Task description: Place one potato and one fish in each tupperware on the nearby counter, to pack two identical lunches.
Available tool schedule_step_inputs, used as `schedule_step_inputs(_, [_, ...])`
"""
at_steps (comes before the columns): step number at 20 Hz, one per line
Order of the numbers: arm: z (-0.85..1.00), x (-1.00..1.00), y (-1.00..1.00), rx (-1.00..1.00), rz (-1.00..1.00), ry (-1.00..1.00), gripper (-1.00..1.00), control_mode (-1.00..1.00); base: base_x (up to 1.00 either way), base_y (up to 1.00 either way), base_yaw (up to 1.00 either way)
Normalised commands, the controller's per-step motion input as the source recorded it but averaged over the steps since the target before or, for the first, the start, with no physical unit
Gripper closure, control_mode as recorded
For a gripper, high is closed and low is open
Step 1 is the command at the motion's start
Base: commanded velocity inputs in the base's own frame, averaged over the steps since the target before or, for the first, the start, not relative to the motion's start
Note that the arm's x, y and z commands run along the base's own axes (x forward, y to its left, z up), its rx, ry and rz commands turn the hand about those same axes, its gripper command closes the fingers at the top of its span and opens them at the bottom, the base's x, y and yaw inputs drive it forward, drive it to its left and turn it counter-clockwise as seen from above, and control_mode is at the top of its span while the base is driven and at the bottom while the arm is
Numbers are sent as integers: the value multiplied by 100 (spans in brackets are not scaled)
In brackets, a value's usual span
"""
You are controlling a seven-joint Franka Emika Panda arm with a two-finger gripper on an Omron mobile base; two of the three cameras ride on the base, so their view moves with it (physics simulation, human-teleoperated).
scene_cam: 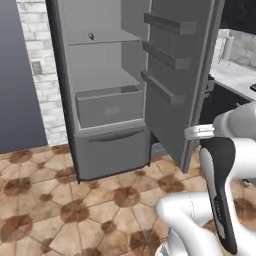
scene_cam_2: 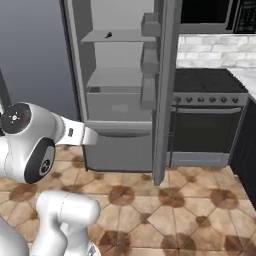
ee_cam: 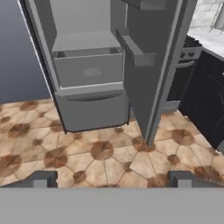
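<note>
My gripper (ee_cam: 112, 180) is open, its two dark fingertips (ee_cam: 41, 179) wide apart with nothing between them, and it points over the tiled floor toward the open grey fridge (scene_cam: 107, 75). A small dark object (scene_cam: 91, 36) lies on the fridge's upper shelf, too small to identify. A strip of the white-grey marbled counter (scene_cam: 235, 75) runs at the right, beyond the fridge door. The tupperware, the potatoes and the fish are out of view.
The fridge door (scene_cam: 180, 75) stands swung open to the right, its shelves facing inward. A grey drawer (scene_cam: 110, 105) sits low inside the fridge. A black stove (scene_cam_2: 205, 125) stands right of the door. Brown patterned tiles (ee_cam: 100, 151) lie open before the fridge.
</note>
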Motion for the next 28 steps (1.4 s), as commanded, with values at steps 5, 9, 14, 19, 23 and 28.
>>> schedule_step_inputs(5, [0,0,0,0,0,0,-100,100,61,100,1])
schedule_step_inputs(9, [0,0,0,0,0,0,-100,100,88,64,0])
schedule_step_inputs(14, [0,0,0,0,0,0,-100,100,98,-13,4])
schedule_step_inputs(19, [0,0,0,0,0,0,-100,100,63,-50,16])
schedule_step_inputs(23, [0,0,0,0,0,0,-100,100,45,-50,21])
schedule_step_inputs(28, [0,0,0,0,0,0,-100,100,61,-7,15])
